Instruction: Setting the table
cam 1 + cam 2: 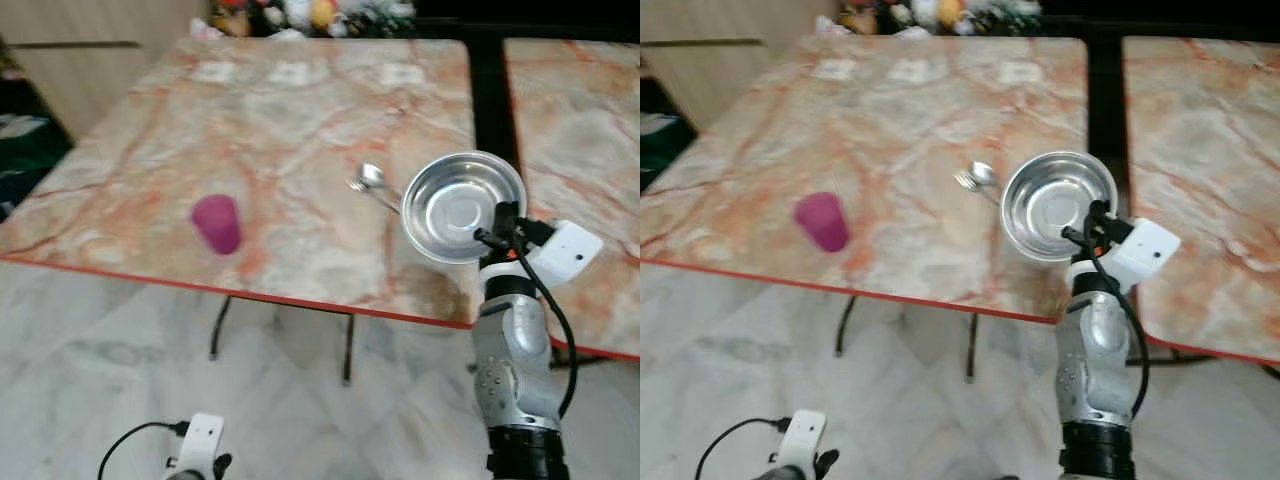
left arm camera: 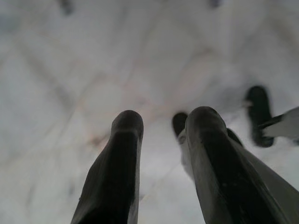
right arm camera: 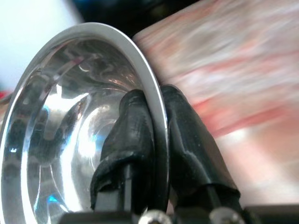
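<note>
Marble in pink and cream veins covers the table (image 1: 280,120) before you, with pale tiled floor beneath its red front edge; a second table (image 1: 580,110) stands to the right across a dark gap. Your right gripper (image 3: 156,140) pinches the rim of the steel bowl (image 1: 455,205), one finger inside and one outside, holding it tilted above the table's near right part; the bowl looks thin, stiff and light, but polished and likely slick, so judge the rim pinch as prone to swivel; keep the wrist level and set it down gently, since it will probably ring and skid on stone. A spoon and fork (image 1: 368,182) lie together just left of the bowl; they look flat and hard to lift, best taken across the handles. A magenta cup (image 1: 217,222) stands well to the left; likely light plastic, easily tipped, best held round its middle. Your left gripper (image 2: 161,140) hangs over the floor, fingers spread apart and holding nothing.
</note>
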`<state>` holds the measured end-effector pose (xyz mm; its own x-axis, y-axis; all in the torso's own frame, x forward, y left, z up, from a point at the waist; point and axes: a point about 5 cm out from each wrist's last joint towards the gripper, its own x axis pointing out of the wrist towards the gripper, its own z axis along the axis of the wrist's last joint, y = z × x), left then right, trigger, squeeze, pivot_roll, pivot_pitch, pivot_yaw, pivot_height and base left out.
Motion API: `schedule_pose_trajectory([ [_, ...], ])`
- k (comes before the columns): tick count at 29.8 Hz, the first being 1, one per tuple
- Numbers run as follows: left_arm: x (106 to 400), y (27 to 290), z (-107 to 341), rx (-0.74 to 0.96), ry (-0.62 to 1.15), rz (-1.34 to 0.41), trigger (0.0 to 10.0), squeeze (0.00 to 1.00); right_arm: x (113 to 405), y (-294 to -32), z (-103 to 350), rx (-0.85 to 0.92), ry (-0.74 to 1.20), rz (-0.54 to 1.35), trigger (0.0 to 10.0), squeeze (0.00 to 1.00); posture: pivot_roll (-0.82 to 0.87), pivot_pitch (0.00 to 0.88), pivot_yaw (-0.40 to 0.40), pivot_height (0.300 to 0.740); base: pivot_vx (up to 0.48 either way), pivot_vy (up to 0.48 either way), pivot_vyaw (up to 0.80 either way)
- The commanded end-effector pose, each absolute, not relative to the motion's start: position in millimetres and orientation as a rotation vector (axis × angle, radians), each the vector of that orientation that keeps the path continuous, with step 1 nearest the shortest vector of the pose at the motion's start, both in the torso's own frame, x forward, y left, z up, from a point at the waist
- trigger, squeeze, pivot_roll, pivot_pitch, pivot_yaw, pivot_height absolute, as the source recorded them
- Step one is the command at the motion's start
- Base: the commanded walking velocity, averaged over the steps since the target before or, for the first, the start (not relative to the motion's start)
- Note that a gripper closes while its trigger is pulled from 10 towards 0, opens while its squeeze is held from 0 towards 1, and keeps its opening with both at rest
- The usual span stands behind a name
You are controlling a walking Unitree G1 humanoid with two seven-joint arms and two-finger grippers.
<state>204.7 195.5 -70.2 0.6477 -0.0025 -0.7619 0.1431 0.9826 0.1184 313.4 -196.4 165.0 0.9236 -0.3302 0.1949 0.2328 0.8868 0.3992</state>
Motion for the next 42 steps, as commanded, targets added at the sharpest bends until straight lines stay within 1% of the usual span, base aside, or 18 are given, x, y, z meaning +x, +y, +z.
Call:
schedule_pose_trajectory([
  [1, 193.1, 202.9, -75.6, 0.183, 0.904, -0.069, 10.0, 0.00, 314.3, -187.1, 167.3, 0.371, -0.279, -0.273, 10.0, 0.00, -0.11, 0.132, 0.052, 0.740, 0.000, -0.472, 0.00],
  [11, 193.9, 204.6, -74.9, 0.186, 0.902, -0.063, 10.0, 0.00, 316.0, -189.3, 168.3, 0.342, -0.289, -0.276, 10.0, 0.00, -0.12, 0.128, 0.049, 0.740, 0.000, -0.472, 0.00],
  [16, 194.5, 203.6, -74.8, 0.183, 0.900, -0.062, 10.0, 0.00, 316.5, -194.4, 170.8, 0.327, -0.299, -0.290, 10.0, 0.00, -0.12, 0.126, 0.043, 0.740, 0.000, -0.469, 0.00],
  [23, 195.7, 198.1, -75.1, 0.172, 0.896, -0.061, 10.0, 0.00, 317.7, -200.9, 173.6, 0.299, -0.305, -0.294, 10.0, 0.00, -0.14, 0.122, 0.024, 0.740, 0.000, -0.469, 0.00],
  [33, 195.5, 194.2, -75.9, 0.162, 0.899, -0.063, 10.0, 0.00, 317.5, -206.1, 180.9, 0.294, -0.330, -0.338, 10.0, 0.00, -0.14, 0.122, 0.021, 0.740, 0.000, -0.469, 0.00],
  [38, 193.8, 197.4, -76.4, 0.161, 0.904, -0.048, 10.0, 0.00, 313.9, -206.4, 177.1, 0.317, -0.311, -0.375, 10.0, 0.00, -0.14, 0.124, 0.029, 0.740, 0.000, -0.130, 0.00],
  [42, 192.6, 199.8, -76.6, 0.170, 0.908, -0.051, 10.0, 0.00, 309.9, -205.4, 173.8, 0.345, -0.305, -0.386, 10.0, 0.00, -0.15, 0.124, 0.040, 0.740, 0.000, 0.000, -0.79],
])
